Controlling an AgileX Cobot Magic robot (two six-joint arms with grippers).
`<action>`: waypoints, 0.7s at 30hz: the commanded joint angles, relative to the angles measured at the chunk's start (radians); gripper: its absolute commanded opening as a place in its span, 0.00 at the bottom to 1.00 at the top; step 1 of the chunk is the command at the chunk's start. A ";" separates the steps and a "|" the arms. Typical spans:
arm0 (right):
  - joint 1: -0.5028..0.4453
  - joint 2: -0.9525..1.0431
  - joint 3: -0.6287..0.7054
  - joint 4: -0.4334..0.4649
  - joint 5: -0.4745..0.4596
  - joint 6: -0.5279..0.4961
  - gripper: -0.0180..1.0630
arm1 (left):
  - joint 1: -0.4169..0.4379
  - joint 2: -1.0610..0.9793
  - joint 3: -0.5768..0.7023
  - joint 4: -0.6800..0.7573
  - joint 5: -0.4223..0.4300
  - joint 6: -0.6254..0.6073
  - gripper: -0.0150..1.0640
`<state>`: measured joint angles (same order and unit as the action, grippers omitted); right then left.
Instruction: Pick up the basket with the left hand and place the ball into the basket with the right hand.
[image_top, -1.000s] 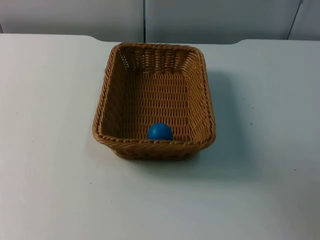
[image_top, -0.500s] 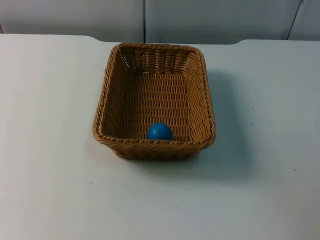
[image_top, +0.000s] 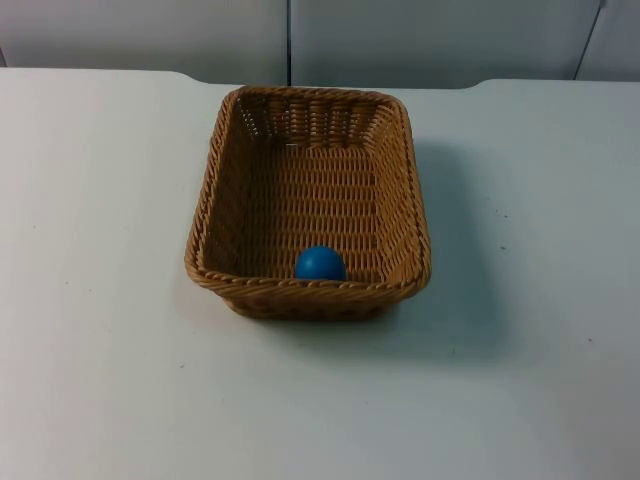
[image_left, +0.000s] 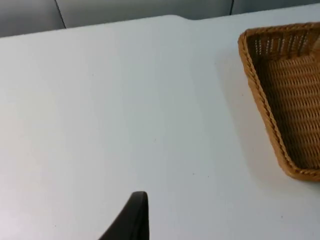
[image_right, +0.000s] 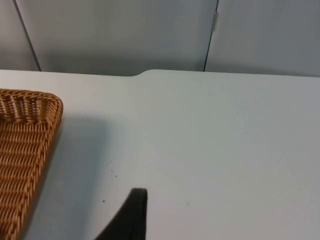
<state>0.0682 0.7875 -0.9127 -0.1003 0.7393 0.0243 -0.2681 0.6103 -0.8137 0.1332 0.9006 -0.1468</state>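
A brown wicker basket (image_top: 207, 210) stands upright on the white table, a little behind its middle. A blue ball (image_top: 320, 263) lies inside it, against the near wall. My left gripper (image_left: 134, 220) moves over bare table well off the basket's (image_left: 260, 95) left side, touching nothing. My right gripper (image_right: 134, 217) waits off the basket's (image_right: 31, 96) right side, over bare table. Neither gripper holds anything that I can see.
The white table (image_top: 100, 380) spreads wide to the left, right and front of the basket. A grey partition wall (image_top: 400, 40) closes off its far edge.
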 joint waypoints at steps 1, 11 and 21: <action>0.001 -0.004 0.003 0.003 0.000 0.001 0.99 | -0.006 -0.076 0.039 0.011 -0.038 -0.014 0.99; 0.011 -0.076 0.023 0.181 0.050 -0.132 0.99 | -0.006 -0.253 0.052 0.023 0.026 0.054 0.99; 0.021 -0.441 0.182 0.190 0.165 -0.159 0.99 | -0.006 -0.322 0.131 -0.208 0.078 0.276 0.99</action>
<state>0.0864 0.3963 -0.7494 0.0861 0.8874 -0.1249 -0.2681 0.3103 -0.6959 -0.0367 0.9762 0.1021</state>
